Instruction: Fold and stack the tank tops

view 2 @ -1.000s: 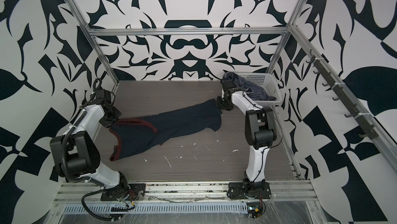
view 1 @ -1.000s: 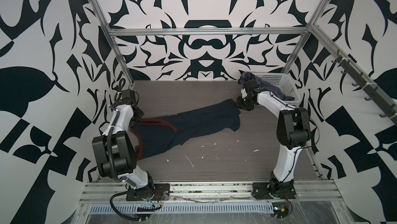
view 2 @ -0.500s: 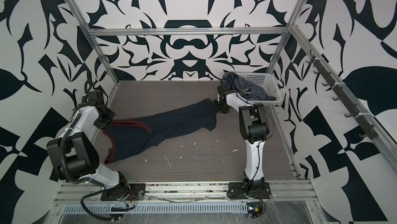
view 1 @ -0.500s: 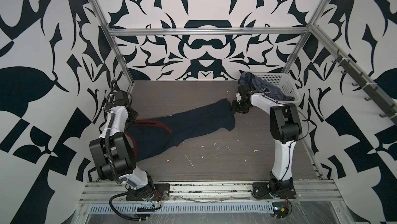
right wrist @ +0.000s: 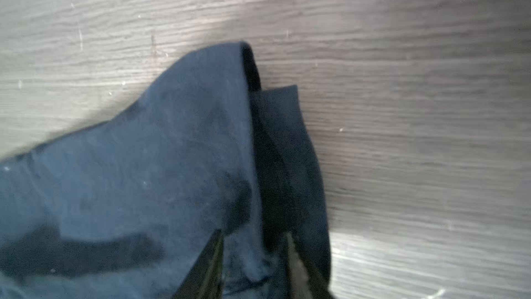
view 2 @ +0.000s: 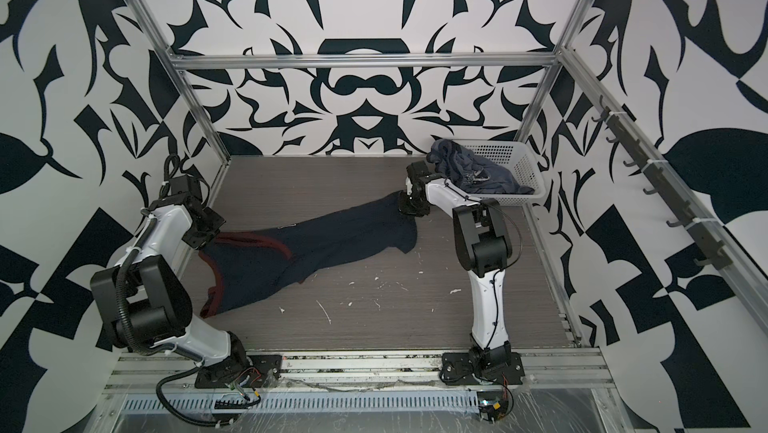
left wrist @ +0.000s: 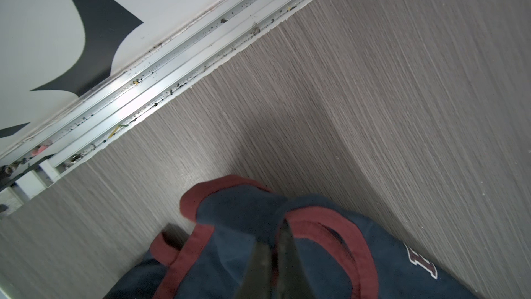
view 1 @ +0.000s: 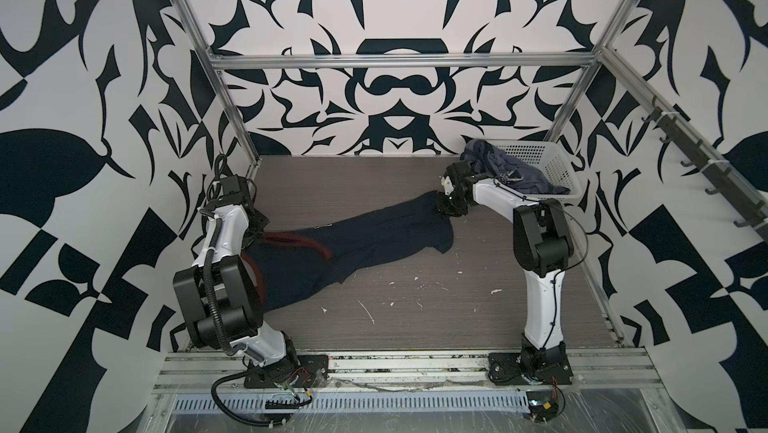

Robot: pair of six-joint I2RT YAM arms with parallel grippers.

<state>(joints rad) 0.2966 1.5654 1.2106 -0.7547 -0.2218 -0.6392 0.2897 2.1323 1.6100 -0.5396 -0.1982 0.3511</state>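
The left pincer (left wrist: 274,240) is clamped tight on a dark-red-trimmed shoulder strap of the navy tank top (view 1: 357,239), which stretches from it across the table (view 1: 415,298) to the right pincer (right wrist: 253,246). That one's 2 fingers (right wrist: 205,268) stand partly apart astride a fold of the hem; whether they pinch it cannot be told. Just beyond the right pincer, the slate-blue tank top (view 1: 503,165) lies heaped in the white basket (view 1: 557,160), spilling over the rim nearest that pincer.

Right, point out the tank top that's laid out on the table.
The navy top with dark-red trim: it lies stretched across the table. The slate-blue top is bunched in the basket.
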